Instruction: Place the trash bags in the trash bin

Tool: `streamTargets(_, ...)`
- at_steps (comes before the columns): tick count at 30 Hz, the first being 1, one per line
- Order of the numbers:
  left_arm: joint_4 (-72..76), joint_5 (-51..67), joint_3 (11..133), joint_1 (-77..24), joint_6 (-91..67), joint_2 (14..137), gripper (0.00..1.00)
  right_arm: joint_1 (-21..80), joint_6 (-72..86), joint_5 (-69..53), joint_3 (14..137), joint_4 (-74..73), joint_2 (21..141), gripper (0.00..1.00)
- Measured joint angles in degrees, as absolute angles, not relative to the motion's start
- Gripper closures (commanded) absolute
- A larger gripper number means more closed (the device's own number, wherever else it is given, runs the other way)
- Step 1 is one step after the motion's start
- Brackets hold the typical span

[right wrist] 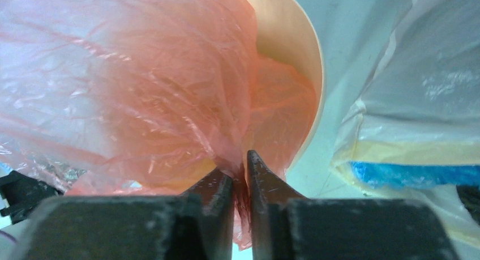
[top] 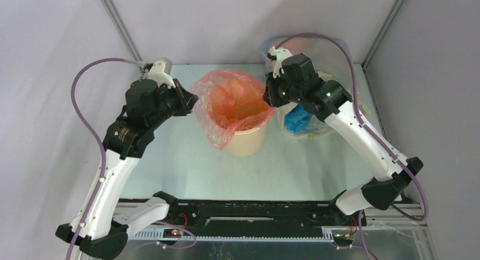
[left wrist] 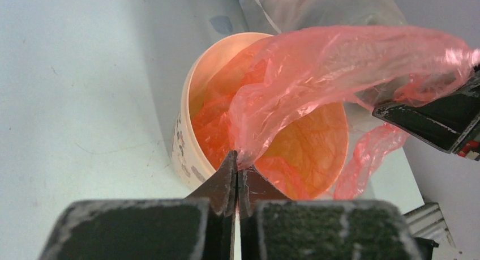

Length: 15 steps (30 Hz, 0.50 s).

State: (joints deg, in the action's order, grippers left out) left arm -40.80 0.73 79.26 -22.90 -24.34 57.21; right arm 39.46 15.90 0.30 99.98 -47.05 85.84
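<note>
The cream-beige trash bin (top: 247, 140) stands mid-table; it also shows in the left wrist view (left wrist: 184, 141) and the right wrist view (right wrist: 300, 39). A translucent red trash bag (top: 232, 104) lies open in and over its mouth. My left gripper (top: 191, 103) is shut on the bag's left edge (left wrist: 255, 146), above the bin's left rim. My right gripper (top: 267, 97) is shut on the bag's right edge (right wrist: 238, 169), above the right rim. The bag (left wrist: 339, 56) is stretched between them, and part of it hangs down the bin's near side.
A clear plastic bag (top: 305, 121) with blue and yellow contents sits just right of the bin, under my right arm; it shows in the right wrist view (right wrist: 413, 130). Metal frame posts rise at the back corners.
</note>
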Motion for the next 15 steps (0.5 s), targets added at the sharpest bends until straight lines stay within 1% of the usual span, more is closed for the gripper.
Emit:
streamTargets(2,-41.52,1.15,78.87,-22.90,-24.34,55.75,1.00,39.40,15.90,0.27,98.28,-47.48,84.31,0.65)
streamTargets(5,-43.00,1.30,78.13,-22.90,-24.32,53.58,1.00,38.94,15.86,0.30,95.64,-48.01,82.06,0.54)
streamTargets(7,-44.05,1.23,78.02,-22.90,-24.25,52.75,1.00,38.39,15.70,0.51,94.08,-48.10,80.58,0.42)
streamTargets(8,-44.47,1.15,78.02,-22.90,-23.99,52.49,1.00,38.11,15.70,0.84,93.43,-48.18,79.85,0.38)
streamTargets(13,-45.93,0.45,78.02,-22.85,-23.44,53.08,1.00,37.52,15.75,5.02,91.57,-48.90,78.26,0.24)
streamTargets(15,-46.39,-0.34,78.02,-22.85,-23.29,53.65,1.00,37.52,15.86,8.05,90.06,-48.93,77.82,0.24)
